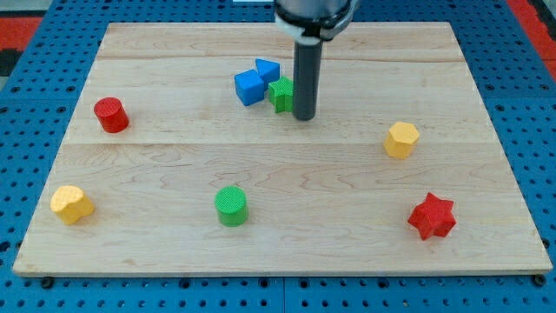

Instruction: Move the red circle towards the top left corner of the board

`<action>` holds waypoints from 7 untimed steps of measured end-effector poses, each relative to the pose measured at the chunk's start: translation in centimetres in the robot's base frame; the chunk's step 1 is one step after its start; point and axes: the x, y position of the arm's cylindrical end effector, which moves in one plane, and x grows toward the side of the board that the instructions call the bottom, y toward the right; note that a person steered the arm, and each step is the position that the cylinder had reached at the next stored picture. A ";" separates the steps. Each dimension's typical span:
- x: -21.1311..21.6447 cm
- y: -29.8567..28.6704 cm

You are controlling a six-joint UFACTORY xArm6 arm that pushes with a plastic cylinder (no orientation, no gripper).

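Currently my tip (pixel 304 116) rests on the wooden worktop (pixel 347 183) a little above its centre, just beside the right edge of a green block (pixel 281 94) whose shape is partly hidden by the rod. Touching that green block at about 9 to 10 o'clock are a blue cube-like block (pixel 248 88) and a blue triangle-like block (pixel 268 69). No pincer is fitted to this arm, so nothing is held or clamped; the rod only pushes. The red circle (pixel 111 115) sits well apart from my tip, far toward 9 o'clock, near the worktop's left edge and somewhat below its top left corner. To do this step well, my tip likely should travel around the blue and green cluster rather than through it, passing below it, then settle just beside the red circle at roughly its 5 o'clock side, so a push heads toward 11 o'clock and the corner. Pushing through the cylinder's centre would probably keep it from slipping sideways. The red circle stands upright as a short cylinder, its long axis vertical; being round, it faces no particular way. Elsewhere lie a green cylinder (pixel 231 206), a yellow block (pixel 71 204), another yellow block (pixel 401 139) and a red star (pixel 432 216).
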 end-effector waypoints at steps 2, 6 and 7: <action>4.1 -19.8; -1.9 -24.3; -2.6 -24.6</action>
